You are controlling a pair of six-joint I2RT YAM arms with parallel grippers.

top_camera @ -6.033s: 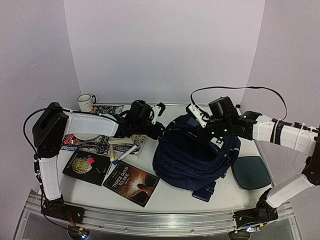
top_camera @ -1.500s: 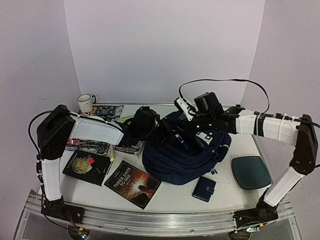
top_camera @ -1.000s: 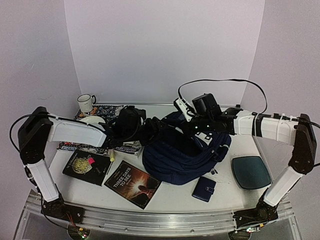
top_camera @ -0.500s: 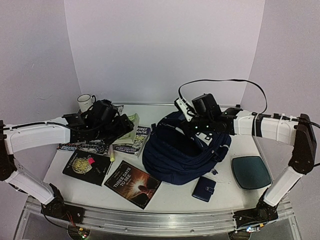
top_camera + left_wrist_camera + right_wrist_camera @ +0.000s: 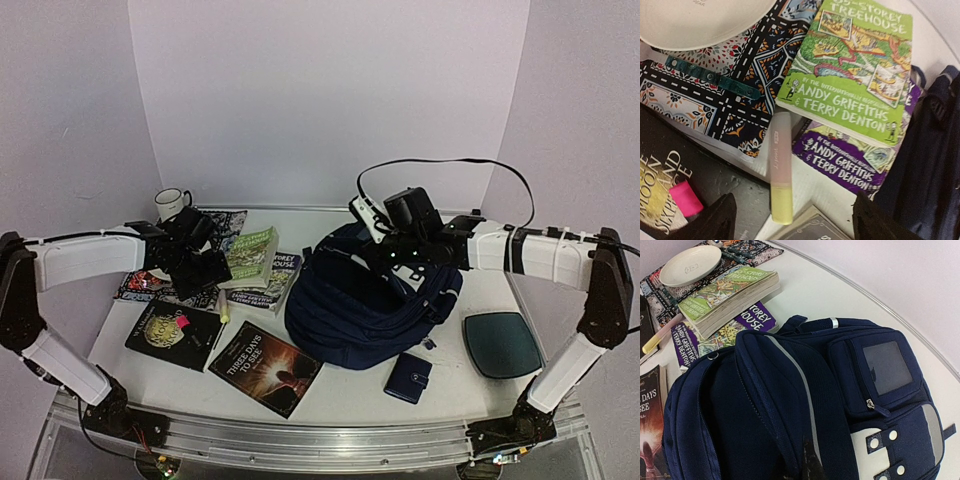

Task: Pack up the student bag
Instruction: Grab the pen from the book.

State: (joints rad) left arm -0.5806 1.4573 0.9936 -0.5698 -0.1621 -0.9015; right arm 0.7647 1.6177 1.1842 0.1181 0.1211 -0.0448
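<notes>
1. Two tools share the work. The right tool (image 5: 809,460) is shut, its tips pinched on the navy fabric of the student bag (image 5: 805,390) just ahead of it, seemingly to hold the mouth up so things can go in.
2. Beneath and around the right tool, the bag slumps on the bench (image 5: 340,395), and its white patch lies just to that tool's right.
3. Spread wide and gripping nothing, the left tool (image 5: 795,222) hangs over the loose items. A yellow highlighter (image 5: 780,165) lies under the gap between its fingers and is likely the next pick.
4. Ahead of the left tool, a green Treehouse book (image 5: 850,75) rests stacked on a purple one (image 5: 840,160).
5. Hidden: the bag's inside is dark, so its contents cannot be told. How much fabric the right tool has pinched is cut off at the frame's edge.
</notes>
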